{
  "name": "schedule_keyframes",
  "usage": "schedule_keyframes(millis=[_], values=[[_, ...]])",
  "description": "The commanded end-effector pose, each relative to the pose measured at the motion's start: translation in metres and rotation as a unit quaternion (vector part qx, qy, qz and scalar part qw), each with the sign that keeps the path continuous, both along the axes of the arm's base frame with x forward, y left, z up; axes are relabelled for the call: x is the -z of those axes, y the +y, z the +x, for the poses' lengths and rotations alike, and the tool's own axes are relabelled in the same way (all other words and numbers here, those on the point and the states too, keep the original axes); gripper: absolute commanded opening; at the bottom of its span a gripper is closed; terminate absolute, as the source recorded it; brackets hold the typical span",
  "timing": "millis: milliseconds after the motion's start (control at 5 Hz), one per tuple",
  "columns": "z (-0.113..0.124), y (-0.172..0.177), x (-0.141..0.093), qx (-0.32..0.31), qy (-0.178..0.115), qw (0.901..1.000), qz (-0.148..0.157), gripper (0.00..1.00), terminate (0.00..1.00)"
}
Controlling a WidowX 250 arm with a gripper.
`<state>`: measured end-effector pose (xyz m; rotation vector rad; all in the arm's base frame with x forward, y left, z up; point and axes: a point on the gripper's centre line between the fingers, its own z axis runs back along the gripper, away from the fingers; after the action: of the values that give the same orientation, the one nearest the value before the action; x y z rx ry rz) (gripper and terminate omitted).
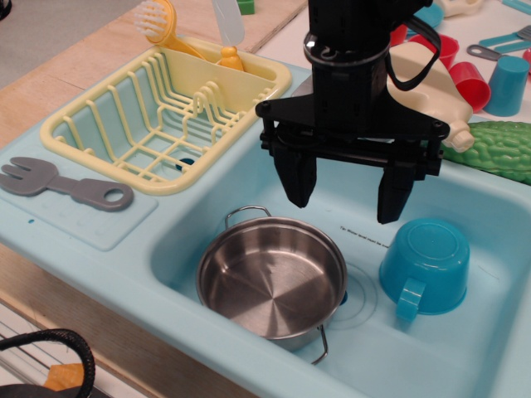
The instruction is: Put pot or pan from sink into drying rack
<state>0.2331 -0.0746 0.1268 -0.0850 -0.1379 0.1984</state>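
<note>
the pot point(272, 280) sits upright on the floor of the sink point(207, 217), below the gripper point(346, 199) and a little to the camera's left of the point between the fingertips. the left-hand finger point(297, 178) as the camera sees it hangs over the pot's far rim; the other finger hangs beyond the rim, over bare sink floor and close to the upturned cup point(426, 265). so the gap between the jaws lies roughly over the pot's far right edge, not over its centre.

the pot is round, so it has no long axis of its own; its two wire handles give one line, running from the far-left handle point(245, 214) to the near-right handle point(320, 348). the jaws stand across the view, roughly side to side.

the jaws are spread wide, empty, touching nothing. height above the pot is hard to judge from this one view, but the tips look clear of the rim.

the rack point(99, 143) lies to the left and farther back from the jaws, well apart from the pot, with its ribbed floor open. a grey fork point(62, 185) lies on the ledge in front of it.

the likely next move is a descent so one finger drops inside the far rim and the other outside; the cup, just beside the outer finger, could be bumped.
</note>
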Motion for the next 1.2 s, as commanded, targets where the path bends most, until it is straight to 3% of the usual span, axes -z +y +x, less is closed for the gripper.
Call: schedule_keyframes(millis=[0, 200, 600, 1000], values=[[0.0, 0.0, 0.0, 0.0, 0.0, 1.0, 0.0, 1.0, 0.0], [-0.006, -0.004, 0.003, -0.072, 0.013, 0.9973, 0.006, 1.0, 0.0], [-0.019, -0.008, 0.025, -0.132, 0.005, 0.9913, -0.004, 1.0, 0.0], [-0.022, -0.008, 0.043, -0.112, 0.005, 0.9936, -0.016, 1.0, 0.0]])
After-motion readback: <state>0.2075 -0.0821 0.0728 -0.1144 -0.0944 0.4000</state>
